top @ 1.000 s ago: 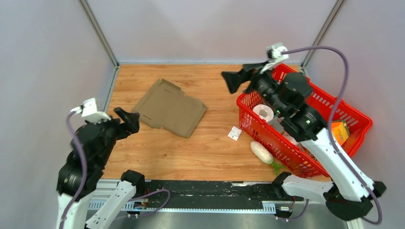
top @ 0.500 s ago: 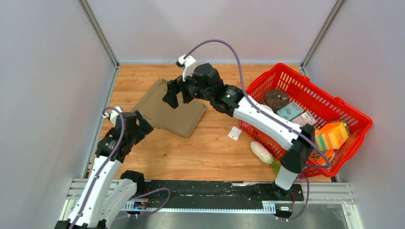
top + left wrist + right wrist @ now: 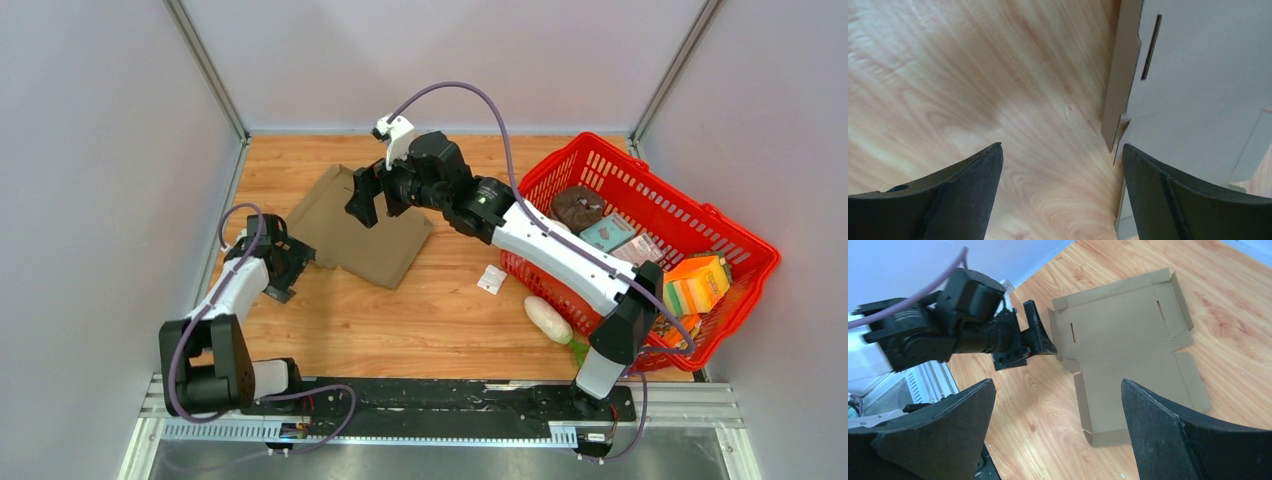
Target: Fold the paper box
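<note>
Left gripper [image 3: 1062, 146] and right gripper [image 3: 1058, 382], both spread, have neared flat slotted paper box [image 3: 375, 250].

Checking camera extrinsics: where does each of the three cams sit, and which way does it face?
Top external: fixed above and behind the bases, looking down on the table; both arms, left gripper and right gripper show.
Left wrist: low over the wood, facing the paper box edge; its own open fingers frame the view.
Right wrist: above the paper box, looking down towards the left gripper; its own open fingers show.
Shared: all three see the paper box; top and right wrist both show the left gripper at its edge.
</note>
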`<state>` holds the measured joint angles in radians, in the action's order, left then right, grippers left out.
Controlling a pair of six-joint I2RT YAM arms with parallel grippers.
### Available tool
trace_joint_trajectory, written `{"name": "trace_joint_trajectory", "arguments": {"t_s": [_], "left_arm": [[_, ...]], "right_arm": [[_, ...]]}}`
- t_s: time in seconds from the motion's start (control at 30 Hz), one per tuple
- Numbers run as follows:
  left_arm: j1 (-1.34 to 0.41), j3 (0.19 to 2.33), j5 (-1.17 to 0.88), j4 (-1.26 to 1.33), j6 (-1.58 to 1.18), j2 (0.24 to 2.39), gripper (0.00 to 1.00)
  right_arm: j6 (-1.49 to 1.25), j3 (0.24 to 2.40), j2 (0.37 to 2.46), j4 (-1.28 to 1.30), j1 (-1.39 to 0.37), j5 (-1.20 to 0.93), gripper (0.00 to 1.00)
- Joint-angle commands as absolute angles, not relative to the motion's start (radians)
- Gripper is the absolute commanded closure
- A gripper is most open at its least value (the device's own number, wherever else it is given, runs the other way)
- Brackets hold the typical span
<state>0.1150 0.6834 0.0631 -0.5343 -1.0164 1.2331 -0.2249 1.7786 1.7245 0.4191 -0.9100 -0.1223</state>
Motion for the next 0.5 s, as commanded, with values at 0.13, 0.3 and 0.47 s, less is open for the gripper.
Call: {"name": "trace_joint_trajectory", "arguments": {"t_s": [0.13,0.3,0.47], "left_arm": [[0.132,0.735,0.102,-0.357,-1.075,1.390,0.12],[0.132,0.695,0.153,-0.276,-1.010,1.387,0.30],[0.133,0.609,0.126,-0.072,-0.919,1.330,0.48]], "right_arm": [[-0.196,1.755,1.649,0.354,-0.874,-0.094,0.00],[-0.175,1.761,1.669,0.365,-0.856,-0.107,0.00],[-0.137,1.773,1.687,0.385,-0.856,-0.123,0.00]]}}
